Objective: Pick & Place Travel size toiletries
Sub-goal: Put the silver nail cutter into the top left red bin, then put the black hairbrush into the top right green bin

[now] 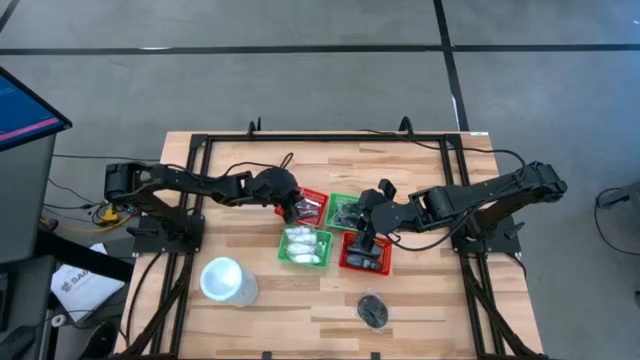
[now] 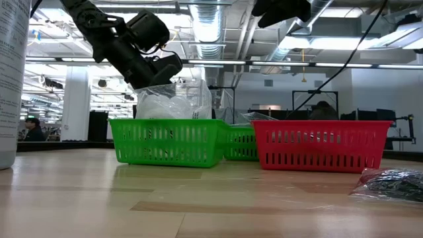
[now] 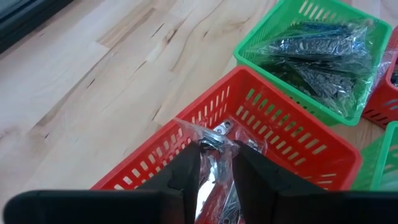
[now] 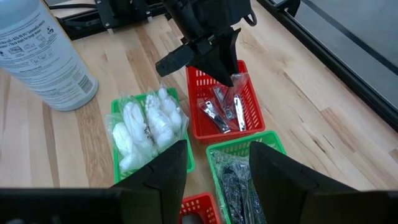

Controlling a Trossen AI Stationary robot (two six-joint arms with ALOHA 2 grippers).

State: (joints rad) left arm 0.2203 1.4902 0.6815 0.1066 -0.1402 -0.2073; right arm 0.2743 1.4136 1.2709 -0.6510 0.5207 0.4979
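My left gripper (image 3: 216, 155) hangs over the far red basket (image 3: 292, 127), fingers slanting down into it, open a little. A clear packet of silvery nail clippers stands between its fingertips, and more such packets lie on the basket floor (image 4: 219, 112). My right gripper (image 4: 214, 152) hovers open and empty high above the baskets (image 1: 366, 236). White crinkly packets (image 4: 146, 124) fill the near green basket (image 1: 304, 246). Black pieces in clear wrap (image 3: 314, 59) fill the far green basket (image 1: 345, 210). One black bundle in clear wrap (image 1: 373, 310) lies on the table. My left gripper has the clear packet's upper end (image 3: 211, 144) between its two fingers, which come from above, slanting down from the table's left. I cannot tell whether the fingers touch it. The packet's lower part shows below the fingers.
A large white bottle (image 1: 226, 279) stands near the front left. A second red basket (image 1: 366, 254) holding dark pieces sits at the near right of the four baskets. Black frame rails (image 1: 330, 137) run along the table's sides. Bare wood lies at the front.
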